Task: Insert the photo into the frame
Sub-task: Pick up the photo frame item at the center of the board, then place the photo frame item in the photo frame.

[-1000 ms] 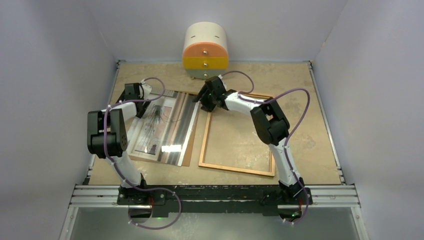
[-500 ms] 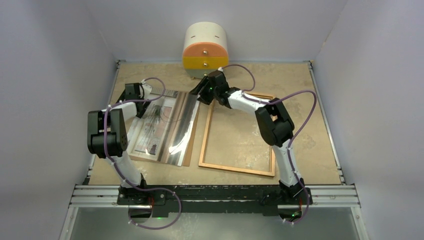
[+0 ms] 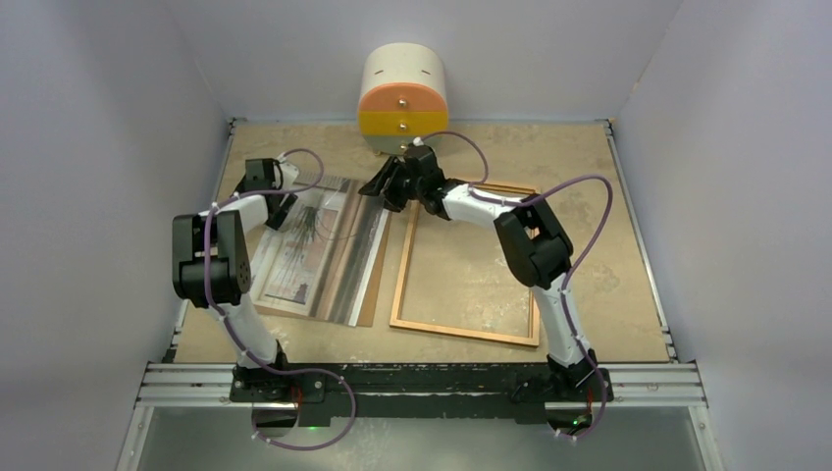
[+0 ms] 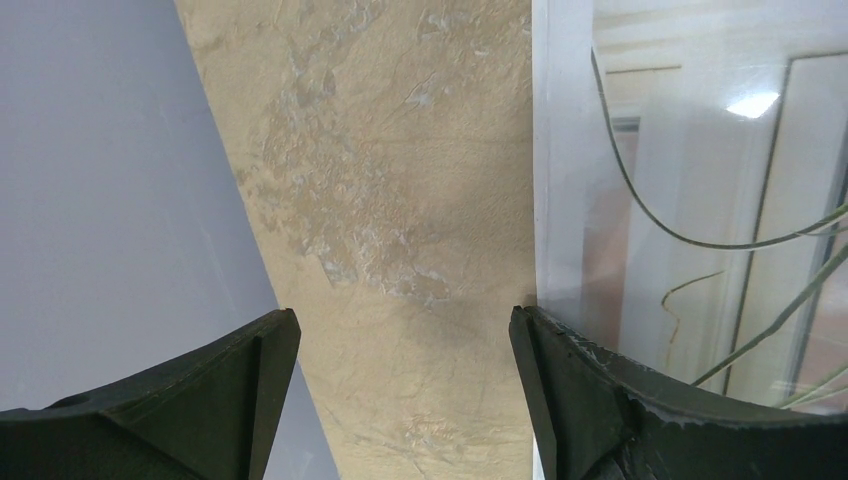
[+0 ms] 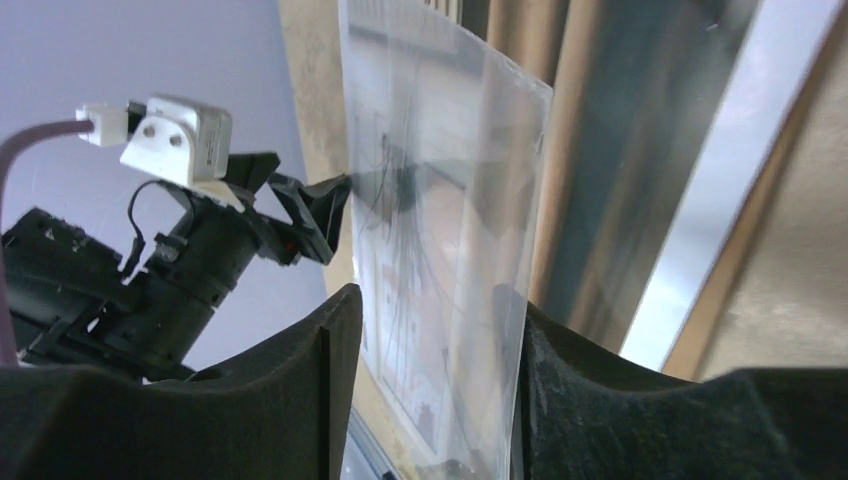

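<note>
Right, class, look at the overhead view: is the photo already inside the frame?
No, the photo is left of the frame, over a brown board, and the frame holds no print.

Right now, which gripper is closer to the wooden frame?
Right. The right gripper is by the frame's far corner beside the photo; the left gripper is at the photo's opposite edge.

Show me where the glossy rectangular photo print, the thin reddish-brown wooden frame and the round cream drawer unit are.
glossy rectangular photo print [image 3: 316, 253]: top view, middle of its printed face.
thin reddish-brown wooden frame [image 3: 461, 332]: top view, its near rail.
round cream drawer unit [image 3: 403, 98]: top view, its orange drawer front.
</note>
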Controlling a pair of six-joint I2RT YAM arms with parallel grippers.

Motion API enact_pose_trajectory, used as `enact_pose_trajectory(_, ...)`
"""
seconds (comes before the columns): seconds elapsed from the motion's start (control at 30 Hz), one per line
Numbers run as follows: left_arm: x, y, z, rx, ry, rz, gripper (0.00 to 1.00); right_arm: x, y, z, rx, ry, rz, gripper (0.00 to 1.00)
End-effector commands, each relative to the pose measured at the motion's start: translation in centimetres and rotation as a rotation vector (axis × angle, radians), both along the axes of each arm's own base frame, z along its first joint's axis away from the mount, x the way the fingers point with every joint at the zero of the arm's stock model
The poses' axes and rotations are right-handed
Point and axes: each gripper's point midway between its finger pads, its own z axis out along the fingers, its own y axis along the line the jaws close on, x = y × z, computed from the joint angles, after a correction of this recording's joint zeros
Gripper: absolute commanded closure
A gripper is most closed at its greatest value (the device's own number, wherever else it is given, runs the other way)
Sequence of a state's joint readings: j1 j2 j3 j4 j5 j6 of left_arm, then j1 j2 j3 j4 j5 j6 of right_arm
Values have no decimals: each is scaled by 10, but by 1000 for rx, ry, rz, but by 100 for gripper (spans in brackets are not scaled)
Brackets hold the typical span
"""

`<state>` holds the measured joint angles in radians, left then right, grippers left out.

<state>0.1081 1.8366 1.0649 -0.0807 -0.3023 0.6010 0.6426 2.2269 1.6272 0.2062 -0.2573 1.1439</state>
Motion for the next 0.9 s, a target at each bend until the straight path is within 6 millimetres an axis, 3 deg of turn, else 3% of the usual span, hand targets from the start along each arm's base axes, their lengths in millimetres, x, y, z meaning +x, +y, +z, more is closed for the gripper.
enact_pose_trajectory(0.0,-17,-30,-34,-141,123,-44,17,-12,17,7,79,-13,79,51)
enact_pose_trajectory(0.1,-16,-29,-31,-138,124,-43,17,-13,19,17,99,-26,92,67)
enact_pose_trajectory(0.13,-16,-28,-29,-141,124,-41,17,-16,20,21,104,-27,107,78)
enact_pose_trajectory(0.23,-10,-16,-17,-149,107,-11,16,-15,17,42,109,-58,126,99)
enact_pose_trajectory(0.33,3,6,14,-156,52,28,15,-17,8,70,95,-105,157,100)
enact_pose_trajectory(0.4,14,21,47,-117,-12,34,14,-20,-4,88,82,-124,181,100)
enact_pose_trajectory(0.53,25,25,96,-91,-82,6,12,-33,-52,98,4,-94,196,100)
enact_pose_trajectory(0.6,26,9,107,-143,-76,-36,12,-43,-87,92,-53,-73,188,100)
enact_pose_trajectory(0.7,20,-28,110,-183,-45,-120,12,-61,-151,62,-162,5,156,100)
enact_pose_trajectory(0.8,12,-78,101,-186,-18,-227,12,-73,-207,34,-276,72,107,100)
enact_pose_trajectory(0.87,7,-114,90,-189,11,-296,12,-81,-229,22,-313,93,101,100)
